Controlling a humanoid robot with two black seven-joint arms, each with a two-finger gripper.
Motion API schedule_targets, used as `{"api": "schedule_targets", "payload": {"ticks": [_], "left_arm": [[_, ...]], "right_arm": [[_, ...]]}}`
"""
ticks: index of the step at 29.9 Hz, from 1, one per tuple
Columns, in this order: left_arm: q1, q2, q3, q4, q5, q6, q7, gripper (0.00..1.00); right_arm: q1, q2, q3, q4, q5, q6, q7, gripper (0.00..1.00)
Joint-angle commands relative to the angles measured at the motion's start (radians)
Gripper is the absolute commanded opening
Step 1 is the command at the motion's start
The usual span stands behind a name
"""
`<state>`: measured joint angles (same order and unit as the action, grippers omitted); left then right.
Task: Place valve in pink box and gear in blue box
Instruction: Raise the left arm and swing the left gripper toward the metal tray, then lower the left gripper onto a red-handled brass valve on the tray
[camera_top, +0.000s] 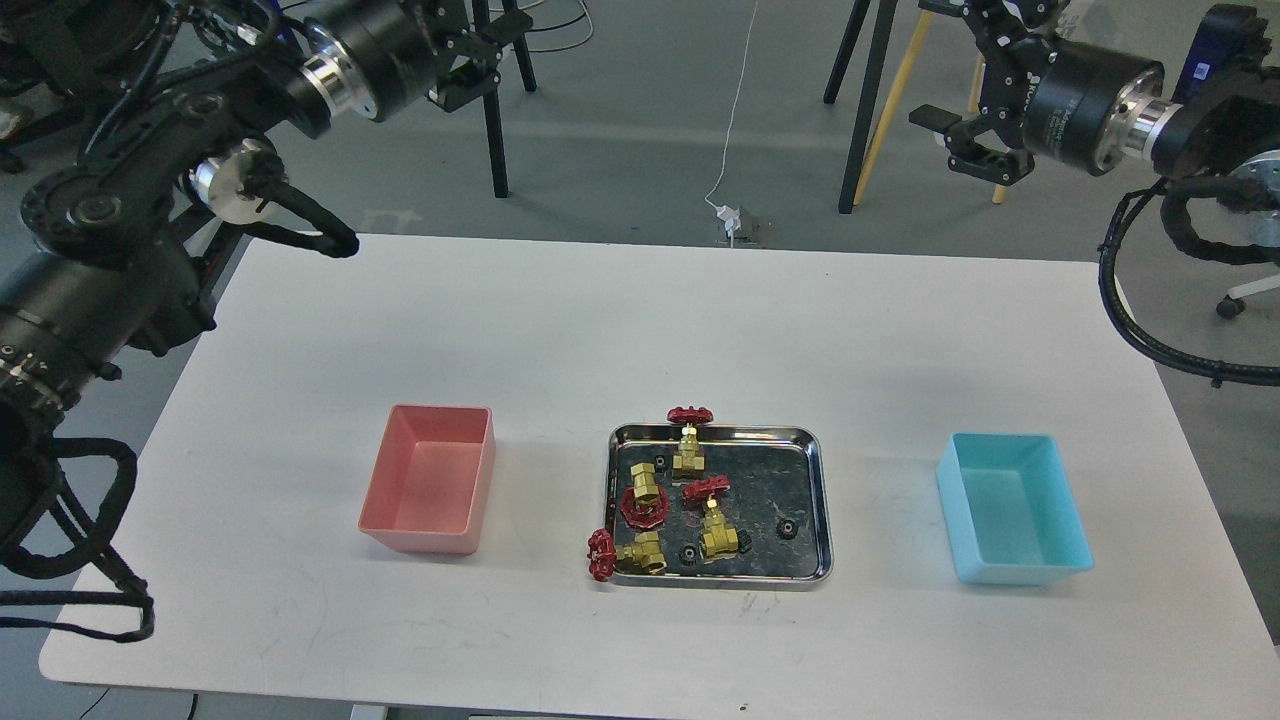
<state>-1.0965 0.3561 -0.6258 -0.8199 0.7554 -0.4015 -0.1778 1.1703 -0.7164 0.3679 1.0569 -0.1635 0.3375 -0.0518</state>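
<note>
Four brass valves with red handwheels lie in a steel tray (822, 500) at the table's middle: one at the back rim (688, 447), one at centre left (643, 495), one in the centre (713, 528), one at the front left corner (630, 553). Tiny black gears lie among them, such as one on the right (787, 526) and one at the front (688, 553). The pink box (430, 480) stands empty left of the tray. The blue box (1010, 505) stands empty to the right. My left gripper (482, 60) and right gripper (958, 140) are both open, empty and high beyond the table's far edge.
The white table (640, 320) has bare surface behind the tray and boxes. Black cable loops hang from both arms, at the front left corner and by the right edge (1150, 330). Stool legs (492, 120) and a power socket (735, 222) are on the floor beyond.
</note>
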Motion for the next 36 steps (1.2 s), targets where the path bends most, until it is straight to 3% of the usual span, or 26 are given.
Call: {"api": "schedule_targets", "payload": {"ticks": [1,6,9,16,22,28,36], "left_arm": [[0.027,0.02,0.078,-0.143,0.406,0.183,-0.098,1.0],[0.084,0.015,0.135,-0.246,0.818,0.436,-0.219,1.0],[0.099,0.02,0.219,-0.249,0.86,0.449,-0.305,1.0],[0.104,0.018,0.454,-0.242,0.978,0.466,-0.311,1.0],[0.245,0.004,0.482,-0.183,1.367,0.691,-0.311,1.0],[0.325,-0.026,0.515,-0.165,1.426,0.694,-0.311,1.0],[0.339,-0.127,0.517,-0.024,1.426,0.698,-0.311,1.0]], "right_arm": [[0.006,-0.003,0.003,-0.002,-0.001,0.0,0.001,0.98],[0.012,-0.012,0.008,-0.002,-0.001,-0.002,0.006,0.98],[0.015,-0.041,0.013,0.0,-0.001,-0.002,0.006,0.98],[0.035,-0.06,0.023,0.0,0.001,-0.002,0.004,0.98],[0.066,-0.078,0.02,-0.002,-0.001,-0.011,-0.002,0.98],[0.066,-0.078,0.016,0.0,-0.01,-0.017,-0.002,0.98],[0.068,-0.077,0.011,-0.002,-0.016,-0.015,-0.002,0.98]]}}
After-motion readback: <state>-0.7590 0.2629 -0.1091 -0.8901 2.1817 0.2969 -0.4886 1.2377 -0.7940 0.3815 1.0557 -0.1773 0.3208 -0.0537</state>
